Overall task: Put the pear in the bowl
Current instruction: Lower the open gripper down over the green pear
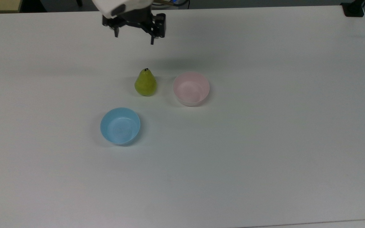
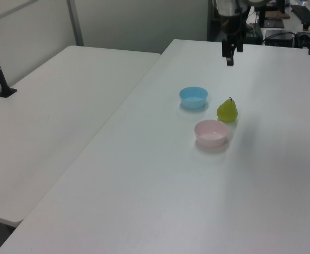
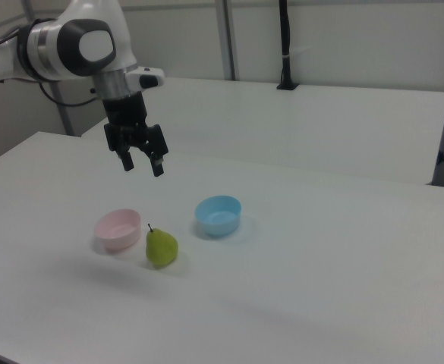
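- Gripper (image 1: 134,35) hanging in the air over the far part of the white table (image 1: 265,152) in the top view, fingers pointing down.
- Fingers (image 3: 159,167) standing spread wide, clear gap between them in the right view; pinching nothing, touching nothing.
- Same gripper (image 3: 143,164) sitting above and behind the pink bowl (image 3: 118,229) in the right view, well clear of the tabletop (image 3: 320,303).
- Showing edge-on in the left view, gripper (image 2: 231,57) near the far edge of the table (image 2: 144,201).
- Pear (image 1: 145,82) standing upright on the table, stem up, well apart from the gripper and nearer the camera in the top view.
- Pear lying just left of the pink bowl (image 1: 191,88) in the top view, small gap between, not touching.
- In the right view, pear (image 3: 161,247) sitting just right of and nearer than the pink bowl.
- In the left view, pear (image 2: 227,110) sitting just beyond the pink bowl (image 2: 211,132), toward the left view's right.
- Pink bowl sitting upright, holding nothing.
- Blue bowl (image 1: 120,125) sitting nearer and to the left of the pear in the top view, also holding nothing; apart from both pear and pink bowl.
- Blue bowl (image 3: 218,214) lying right of the pear in the right view; blue bowl (image 2: 193,97) lying left of the pear in the left view.
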`<state>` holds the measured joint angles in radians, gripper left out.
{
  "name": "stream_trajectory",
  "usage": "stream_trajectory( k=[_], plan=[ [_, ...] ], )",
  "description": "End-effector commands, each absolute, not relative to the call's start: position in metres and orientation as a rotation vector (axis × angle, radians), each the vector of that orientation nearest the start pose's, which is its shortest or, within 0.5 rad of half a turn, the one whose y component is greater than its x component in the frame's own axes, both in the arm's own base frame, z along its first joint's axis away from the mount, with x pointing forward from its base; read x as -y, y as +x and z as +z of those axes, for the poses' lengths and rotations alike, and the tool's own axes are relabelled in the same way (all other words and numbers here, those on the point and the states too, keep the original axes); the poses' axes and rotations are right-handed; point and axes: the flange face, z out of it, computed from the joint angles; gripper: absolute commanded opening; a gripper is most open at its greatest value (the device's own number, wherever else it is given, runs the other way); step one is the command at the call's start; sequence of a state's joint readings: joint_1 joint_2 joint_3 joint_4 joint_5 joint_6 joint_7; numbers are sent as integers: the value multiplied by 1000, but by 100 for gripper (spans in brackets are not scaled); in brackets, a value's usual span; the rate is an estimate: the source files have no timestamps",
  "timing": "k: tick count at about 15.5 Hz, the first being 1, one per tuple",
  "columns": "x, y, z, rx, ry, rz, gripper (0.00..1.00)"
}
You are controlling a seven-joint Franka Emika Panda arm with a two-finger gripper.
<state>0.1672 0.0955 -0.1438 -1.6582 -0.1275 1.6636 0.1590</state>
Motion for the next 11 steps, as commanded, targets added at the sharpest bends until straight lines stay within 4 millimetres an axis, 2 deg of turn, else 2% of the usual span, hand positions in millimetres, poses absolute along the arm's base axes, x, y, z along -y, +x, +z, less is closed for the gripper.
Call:
stream_trajectory(
  k=[1,8,11],
  plan=[
    [4,585,535,-191,-3257,124,100],
    [5,583,536,-69,-3233,138,100],
    [2,583,526,19,-3230,171,100]
  ],
)
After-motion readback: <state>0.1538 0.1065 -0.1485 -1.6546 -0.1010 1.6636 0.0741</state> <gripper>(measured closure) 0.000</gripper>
